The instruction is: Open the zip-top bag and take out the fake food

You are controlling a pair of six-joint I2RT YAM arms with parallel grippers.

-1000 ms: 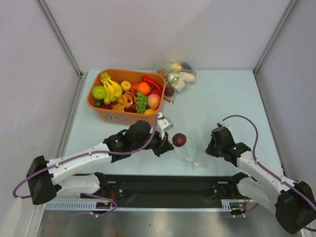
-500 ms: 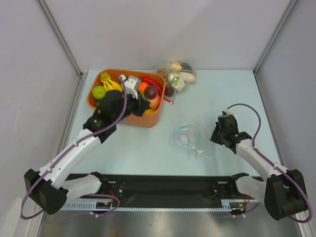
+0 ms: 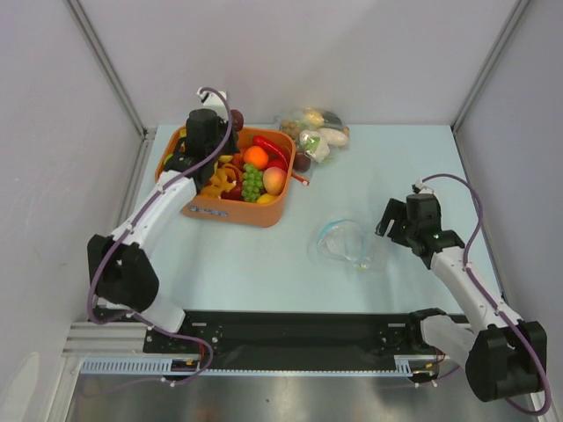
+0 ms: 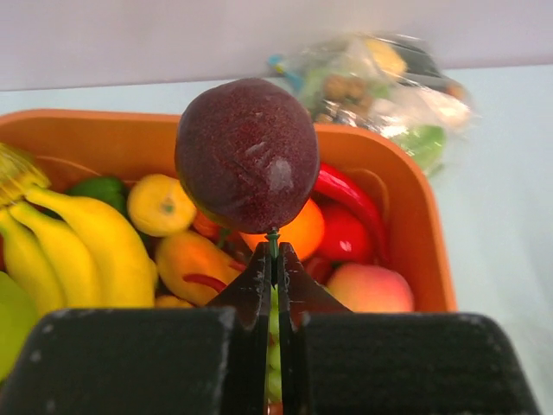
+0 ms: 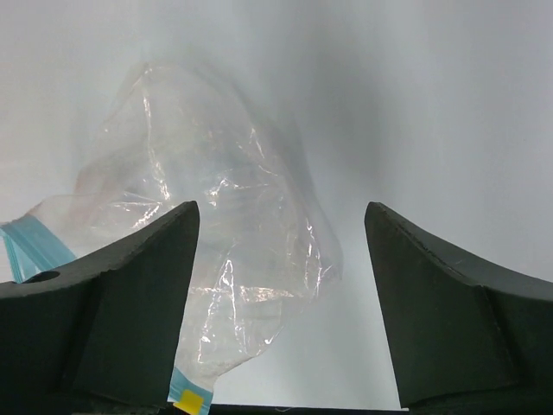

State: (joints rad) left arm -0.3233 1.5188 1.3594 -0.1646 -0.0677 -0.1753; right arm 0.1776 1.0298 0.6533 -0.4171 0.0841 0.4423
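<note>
The zip-top bag [image 3: 346,244] lies on the table [image 3: 413,163] beside the right gripper [image 3: 385,221].

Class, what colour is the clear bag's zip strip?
Pale blue; the zip strip shows best in the right wrist view.

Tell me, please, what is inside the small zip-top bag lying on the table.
The zip-top bag looks empty: only the pale table shows through its clear plastic. A finger of the right gripper covers one corner, so that part cannot be checked.

Vegetable bag [image 4: 380,82] blurred, bananas [image 4: 69,246] cropped, zip-top bag [image 5: 233,216] partly behind right hand [image 5: 281,212]
</note>
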